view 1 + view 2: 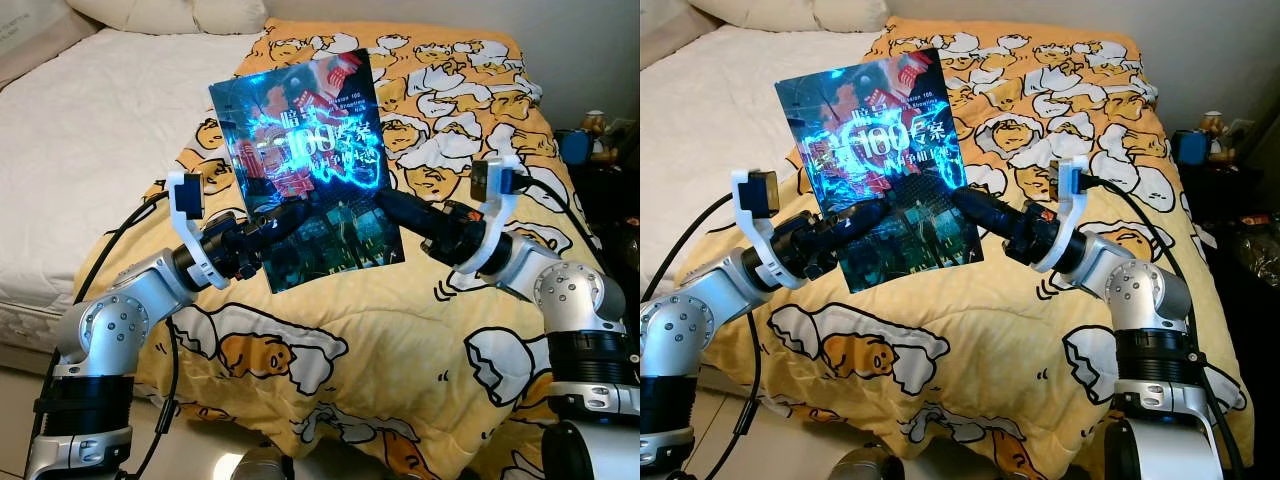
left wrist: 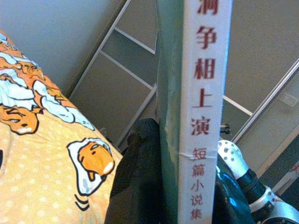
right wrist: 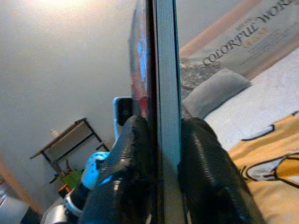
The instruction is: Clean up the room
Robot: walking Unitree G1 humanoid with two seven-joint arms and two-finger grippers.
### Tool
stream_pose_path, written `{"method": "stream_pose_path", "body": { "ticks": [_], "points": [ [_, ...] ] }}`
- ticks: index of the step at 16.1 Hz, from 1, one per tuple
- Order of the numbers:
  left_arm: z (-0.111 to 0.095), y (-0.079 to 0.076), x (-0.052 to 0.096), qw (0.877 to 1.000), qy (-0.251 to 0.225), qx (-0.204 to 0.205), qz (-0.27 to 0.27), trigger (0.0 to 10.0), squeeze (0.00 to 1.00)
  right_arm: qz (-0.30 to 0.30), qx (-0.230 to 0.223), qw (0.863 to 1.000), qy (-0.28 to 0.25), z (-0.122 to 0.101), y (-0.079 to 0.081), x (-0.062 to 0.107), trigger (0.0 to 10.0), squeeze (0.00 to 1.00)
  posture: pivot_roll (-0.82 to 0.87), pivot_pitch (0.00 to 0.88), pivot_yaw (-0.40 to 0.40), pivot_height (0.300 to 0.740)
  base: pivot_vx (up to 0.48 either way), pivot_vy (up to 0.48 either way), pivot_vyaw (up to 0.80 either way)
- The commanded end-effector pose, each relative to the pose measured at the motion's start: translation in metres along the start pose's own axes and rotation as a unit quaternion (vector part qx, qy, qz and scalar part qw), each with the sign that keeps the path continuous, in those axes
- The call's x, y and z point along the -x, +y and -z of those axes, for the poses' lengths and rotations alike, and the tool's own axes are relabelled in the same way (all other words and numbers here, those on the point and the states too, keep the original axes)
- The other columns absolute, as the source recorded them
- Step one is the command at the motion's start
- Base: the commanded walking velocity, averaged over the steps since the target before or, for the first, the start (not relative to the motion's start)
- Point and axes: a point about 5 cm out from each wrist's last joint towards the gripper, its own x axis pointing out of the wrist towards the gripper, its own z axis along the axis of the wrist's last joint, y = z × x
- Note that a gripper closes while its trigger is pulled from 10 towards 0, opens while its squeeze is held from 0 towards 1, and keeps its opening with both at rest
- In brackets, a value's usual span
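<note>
A glossy dark-blue book [image 1: 305,160] with red and white cover art stands upright in the air above the bed, held from both sides. My left gripper [image 1: 272,222] is shut on its lower left edge, and my right gripper [image 1: 388,205] is shut on its lower right edge. In the left wrist view the white spine [image 2: 203,112] with red characters runs between the black fingers [image 2: 138,182]. Seen from the right wrist, the page edge [image 3: 166,93] is pinched between two black fingers [image 3: 131,158].
Under the book lies a yellow cartoon-print blanket [image 1: 400,340] over a bed with a white sheet [image 1: 80,150] and pillows [image 1: 180,12] at its head. A dark side table with small items [image 1: 600,140] stands at the right. Pale floor [image 1: 15,430] shows at the bed's near edge.
</note>
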Motion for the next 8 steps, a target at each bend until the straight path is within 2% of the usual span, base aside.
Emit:
{"method": "stream_pose_path", "body": {
  "ticks": [1,2,5,6,7,8],
  "points": [
    [-0.006,-0.002,0.001,1.0,-0.009,-0.019,-0.004,0.0,0.0,0.008,-0.012,1.0,-0.009,0.001,-0.002,0.001,10.0,1.0,0.06,0.0,0.04,0.74,0.0,0.0,0.0],
    [-0.009,-0.003,0.002,0.999,-0.012,-0.029,-0.008,0.0,0.0,0.027,-0.01,0.999,-0.03,0.001,-0.005,0.008,10.0,1.0,0.06,0.0,0.04,0.74,0.0,0.0,0.0],
    [-0.017,-0.001,0.007,0.998,-0.017,-0.057,-0.031,0.0,0.0,0.112,0.032,0.989,-0.096,-0.006,-0.019,0.026,10.0,1.0,0.05,0.0,0.043,0.74,0.0,0.0,0.0],
    [-0.021,0.007,0.011,0.991,-0.007,-0.096,-0.089,0.0,0.0,0.187,0.058,0.971,-0.134,-0.01,-0.028,0.037,10.0,0.0,0.04,0.0,0.046,0.74,0.0,0.0,0.0],
    [-0.016,0.025,0.016,0.968,0.045,-0.149,-0.195,0.0,0.0,0.34,0.105,0.922,-0.15,-0.01,-0.044,0.054,10.0,0.0,0.02,0.0,0.049,0.74,0.0,0.0,0.0],
    [-0.007,0.03,0.016,0.955,0.073,-0.17,-0.23,0.0,0.0,0.377,0.127,0.906,-0.142,-0.005,-0.046,0.055,10.0,0.0,0.01,0.0,0.052,0.74,0.0,0.0,0.0]
  ]
}}
